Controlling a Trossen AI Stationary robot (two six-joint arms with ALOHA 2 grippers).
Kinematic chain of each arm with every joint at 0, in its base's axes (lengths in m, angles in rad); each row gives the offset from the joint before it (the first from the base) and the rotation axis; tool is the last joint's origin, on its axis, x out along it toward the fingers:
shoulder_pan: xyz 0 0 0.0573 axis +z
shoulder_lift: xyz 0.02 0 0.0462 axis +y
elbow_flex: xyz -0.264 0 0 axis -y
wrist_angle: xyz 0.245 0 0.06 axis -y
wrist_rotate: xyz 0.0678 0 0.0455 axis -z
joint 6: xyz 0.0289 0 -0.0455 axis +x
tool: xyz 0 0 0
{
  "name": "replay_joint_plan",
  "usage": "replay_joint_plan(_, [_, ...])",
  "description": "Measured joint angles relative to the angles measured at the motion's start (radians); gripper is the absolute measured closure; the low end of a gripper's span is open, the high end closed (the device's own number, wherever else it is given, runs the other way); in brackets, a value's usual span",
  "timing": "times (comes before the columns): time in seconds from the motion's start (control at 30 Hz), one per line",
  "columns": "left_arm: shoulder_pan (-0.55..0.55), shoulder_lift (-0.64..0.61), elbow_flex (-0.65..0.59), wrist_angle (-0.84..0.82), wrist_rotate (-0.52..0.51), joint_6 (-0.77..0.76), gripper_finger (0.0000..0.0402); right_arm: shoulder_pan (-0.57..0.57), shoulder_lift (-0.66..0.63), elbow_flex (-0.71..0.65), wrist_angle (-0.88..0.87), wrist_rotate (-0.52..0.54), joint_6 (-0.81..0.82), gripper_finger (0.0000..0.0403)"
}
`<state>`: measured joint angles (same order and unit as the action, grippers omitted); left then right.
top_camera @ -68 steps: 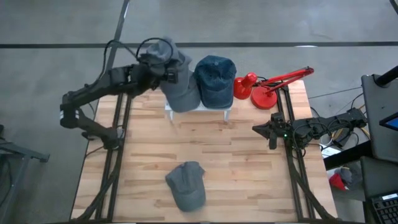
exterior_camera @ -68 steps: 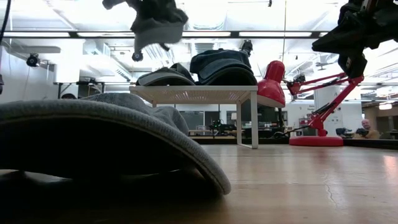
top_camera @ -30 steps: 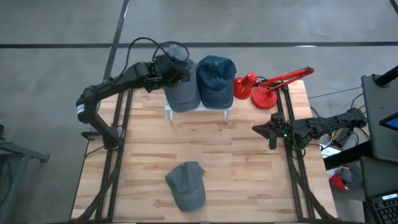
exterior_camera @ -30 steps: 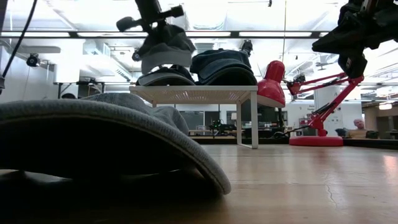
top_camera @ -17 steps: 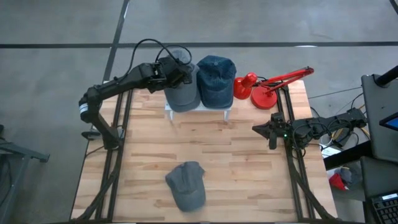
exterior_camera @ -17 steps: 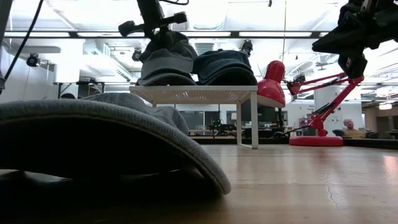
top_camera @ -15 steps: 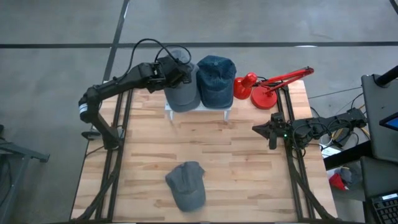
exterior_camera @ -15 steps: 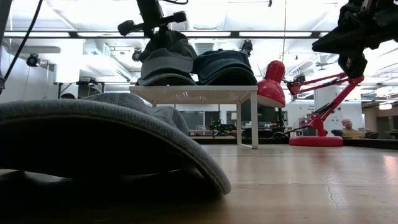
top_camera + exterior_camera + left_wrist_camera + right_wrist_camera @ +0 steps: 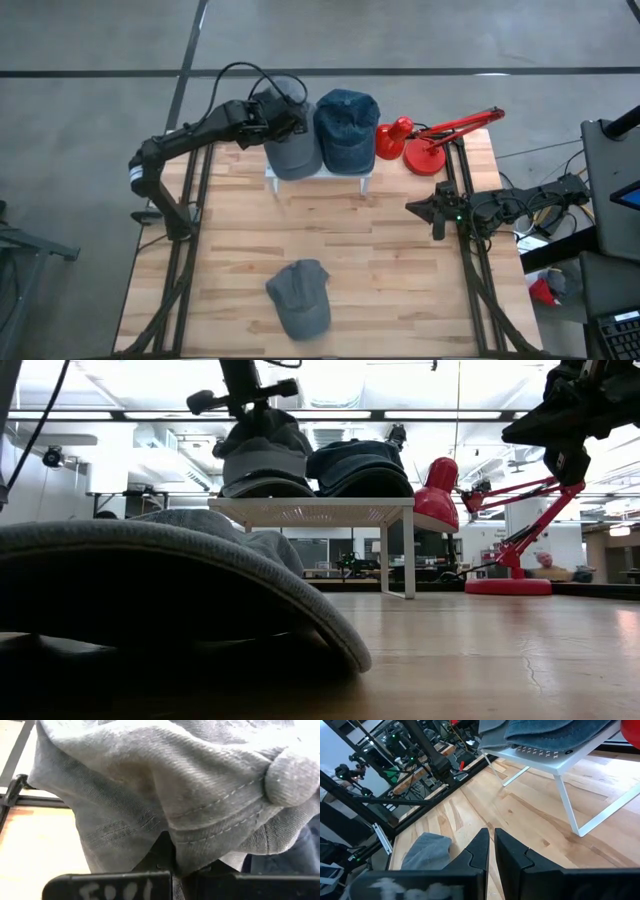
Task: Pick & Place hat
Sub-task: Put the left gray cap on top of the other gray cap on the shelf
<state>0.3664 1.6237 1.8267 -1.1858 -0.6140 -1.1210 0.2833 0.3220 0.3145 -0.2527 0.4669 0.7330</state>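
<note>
My left gripper (image 9: 280, 108) is shut on a grey hat (image 9: 292, 148) over the left end of the white stand (image 9: 320, 178) at the table's far edge. In the low view this hat (image 9: 262, 445) sits on the crown of another hat (image 9: 265, 487) that lies on the stand. A blue hat (image 9: 347, 125) rests beside them on the stand. A third grey hat (image 9: 300, 298) lies flat on the table near its near edge. My right gripper (image 9: 412, 208) is shut and waits above the table's right side. My left gripper (image 9: 172, 865) pinches a fold of the grey hat's crown cloth (image 9: 175, 837), off to one side of the top button (image 9: 292, 782). It comes slanting down from the table's left. The hat's underside meets the hat beneath it on the stand.
A red desk lamp (image 9: 430, 140) stands at the far right corner, next to the blue hat. The white stand has thin legs (image 9: 567, 802) with open room under it. Bare wood lies between the stand and the near hat.
My left gripper has come down over the stand with the grey hat. The hat hung clear above the lower hat a second ago and now sits on it. The gripper has stayed shut on the cloth.
</note>
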Motion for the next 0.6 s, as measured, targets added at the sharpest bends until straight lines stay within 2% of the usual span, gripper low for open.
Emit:
replay_joint_plan(0.4, [-0.003, 0.046, 0.000, 0.005, 0.030, -0.001, 0.0392, 0.000, 0.000, 0.000, 0.000, -0.006, 0.000, 0.0376])
replay_joint_plan(0.6, [-0.006, 0.043, 0.000, 0.006, 0.048, 0.027, 0.0360, 0.000, 0.000, 0.000, 0.000, -0.006, 0.000, 0.0376])
